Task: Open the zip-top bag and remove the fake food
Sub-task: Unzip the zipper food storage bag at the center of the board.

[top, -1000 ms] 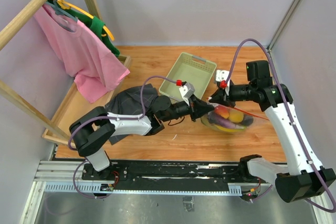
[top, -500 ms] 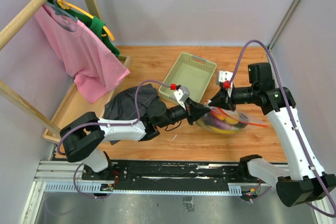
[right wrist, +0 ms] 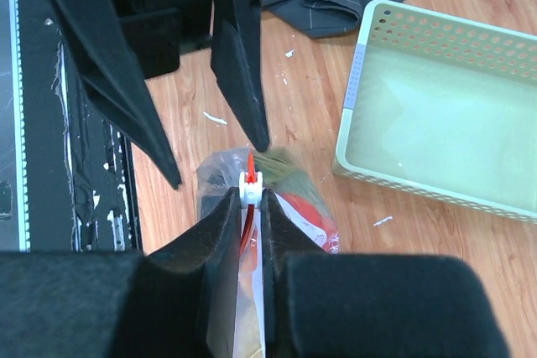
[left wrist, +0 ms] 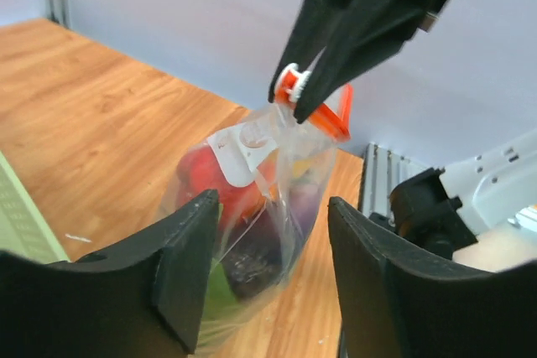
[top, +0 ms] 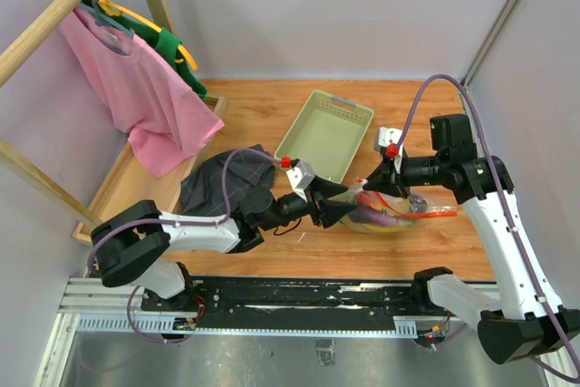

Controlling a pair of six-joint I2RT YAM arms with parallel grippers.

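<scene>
Saw zip-top bag [top: 388, 217] hanging above the wood table [top: 272, 115] just off the near-right corner of the pale green tray [top: 326, 138], apart from it. Found right gripper [top: 367, 189] clamped tight on the bag's orange-red zip strip [left wrist: 331, 115] at the white slider [right wrist: 249, 179], on the bag end nearer the tray, with that end pulled up and the bag body hanging off the wood. Found left gripper [top: 350, 198] with jaws apart and gripping nothing, near side of the tray, tips just beside the held bag end. From left wrist, saw the bag framed between its two fingers [left wrist: 189, 266]; couldn't confirm any contact. Found fake food [left wrist: 205, 182] inside the bag, beside the tray: red round piece up by the white label [left wrist: 243, 144], dark purple piece [left wrist: 260, 249] below it, some green [left wrist: 214, 291] at the bottom, a bit of yellow [top: 397, 209] showing through, shape unclear. Couldn't tell whether the zip was parted or sealed. Spotted dark checked cloth [top: 222, 183] crumpled near-left of the tray, and a pink shirt [top: 136, 97] hung on a wooden rack [top: 36, 33] further left of it.
</scene>
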